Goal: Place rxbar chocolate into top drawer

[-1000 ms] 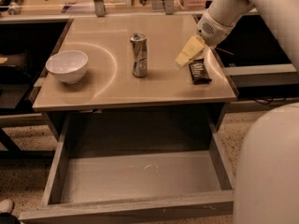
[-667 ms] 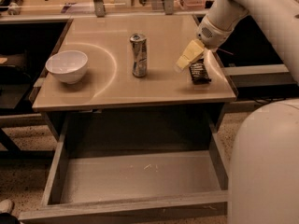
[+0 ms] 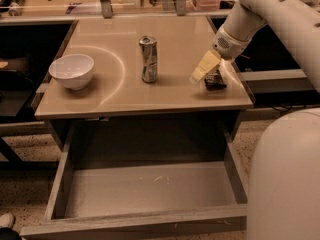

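The rxbar chocolate [image 3: 215, 81], a small black-wrapped bar, lies on the tabletop near its right front corner. My gripper [image 3: 216, 70] is down over it, open, with one pale yellow finger [image 3: 204, 67] to the bar's left and the other on its right, so the bar sits between them on the table. The top drawer [image 3: 150, 223] is pulled fully out below the table's front edge, and its pale scuffed floor holds nothing.
A silver can [image 3: 148, 59] stands upright mid-table, left of the bar. A white bowl [image 3: 72, 70] sits at the left. My white arm and base fill the right side. Dark shelving flanks the table [image 3: 115, 96].
The gripper has come down slightly over the bar. The bar, can and bowl have not moved.
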`<state>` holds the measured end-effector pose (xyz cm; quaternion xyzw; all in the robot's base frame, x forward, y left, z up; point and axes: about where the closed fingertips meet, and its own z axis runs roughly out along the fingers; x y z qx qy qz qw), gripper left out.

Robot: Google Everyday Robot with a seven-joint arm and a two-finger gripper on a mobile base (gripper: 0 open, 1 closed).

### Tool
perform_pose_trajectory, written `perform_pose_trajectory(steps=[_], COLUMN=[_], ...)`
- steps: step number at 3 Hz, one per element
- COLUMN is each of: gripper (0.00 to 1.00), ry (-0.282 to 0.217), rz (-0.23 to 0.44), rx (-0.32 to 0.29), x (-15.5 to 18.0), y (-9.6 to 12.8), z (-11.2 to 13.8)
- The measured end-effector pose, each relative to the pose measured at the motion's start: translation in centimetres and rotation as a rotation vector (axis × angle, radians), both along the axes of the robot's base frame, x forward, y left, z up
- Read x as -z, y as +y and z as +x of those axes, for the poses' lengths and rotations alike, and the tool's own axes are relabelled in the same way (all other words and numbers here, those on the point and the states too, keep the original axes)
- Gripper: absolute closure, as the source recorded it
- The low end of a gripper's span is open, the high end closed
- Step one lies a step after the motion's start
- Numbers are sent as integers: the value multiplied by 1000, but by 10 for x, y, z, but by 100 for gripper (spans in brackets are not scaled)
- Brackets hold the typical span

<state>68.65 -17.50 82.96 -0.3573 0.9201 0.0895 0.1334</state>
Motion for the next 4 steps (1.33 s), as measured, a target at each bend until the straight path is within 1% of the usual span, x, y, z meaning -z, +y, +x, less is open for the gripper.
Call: perform_pose_trajectory(steps=[1, 3, 4], gripper=[0, 0, 0], ry=[21, 45, 35], rz=[0, -1, -13], rx=[-3, -18, -43], x=[12, 25, 29], y=[2, 9, 17], z=[-3, -5, -5])
